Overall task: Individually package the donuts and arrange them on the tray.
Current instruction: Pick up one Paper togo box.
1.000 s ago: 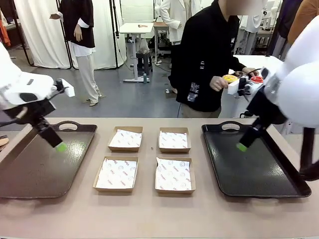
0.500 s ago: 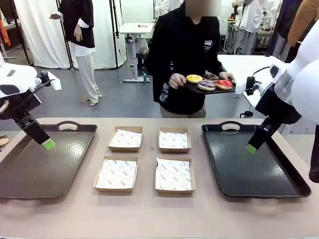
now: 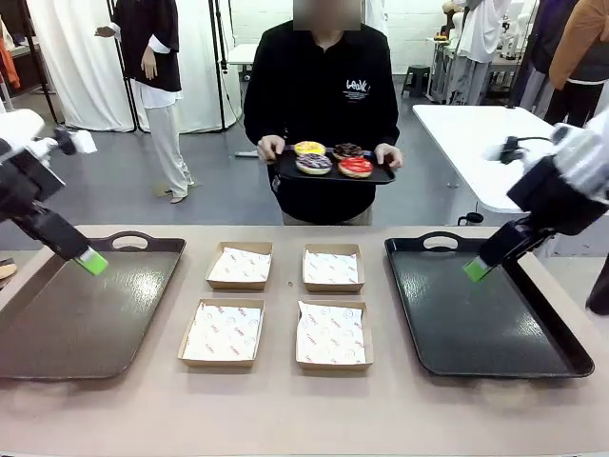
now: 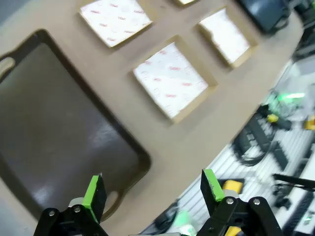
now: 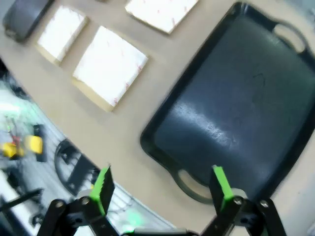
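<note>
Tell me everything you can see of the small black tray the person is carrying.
The small black tray is flat, shallow-rimmed and plastic-looking, held roughly level in front of the person's body, beyond the far edge of the table. The person's one hand grips one end, the other hand the opposite end. On it sit a yellow-iced donut, a purple-iced donut, a dark chocolate donut and a red-glazed donut, close together.

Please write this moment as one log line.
left gripper: open, empty, above left tray | right gripper: open, empty, above right tray | donuts: four on person's small tray | boxes: four, empty
</note>
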### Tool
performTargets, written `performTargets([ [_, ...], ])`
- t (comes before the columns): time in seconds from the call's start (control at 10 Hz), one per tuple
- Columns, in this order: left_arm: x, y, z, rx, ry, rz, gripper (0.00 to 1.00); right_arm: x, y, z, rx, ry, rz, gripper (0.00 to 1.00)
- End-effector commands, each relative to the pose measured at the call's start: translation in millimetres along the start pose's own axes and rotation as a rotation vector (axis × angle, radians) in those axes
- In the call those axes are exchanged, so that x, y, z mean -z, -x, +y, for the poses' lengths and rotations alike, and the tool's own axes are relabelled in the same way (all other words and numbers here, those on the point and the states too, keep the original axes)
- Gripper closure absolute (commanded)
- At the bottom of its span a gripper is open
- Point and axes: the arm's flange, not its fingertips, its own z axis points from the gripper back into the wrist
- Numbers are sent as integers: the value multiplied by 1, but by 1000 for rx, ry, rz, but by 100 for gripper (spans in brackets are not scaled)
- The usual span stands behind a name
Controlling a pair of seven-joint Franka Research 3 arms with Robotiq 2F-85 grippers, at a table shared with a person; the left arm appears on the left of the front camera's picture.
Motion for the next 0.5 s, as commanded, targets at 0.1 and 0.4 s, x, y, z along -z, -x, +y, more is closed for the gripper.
performTargets([
  [0.1,-37,27,38,-304,292,-178,0,-1,27,-57,290,-334,-184,0],
  [0.4,-53,70,81,-507,400,-252,0,-14,63,-97,387,-441,-274,0],
])
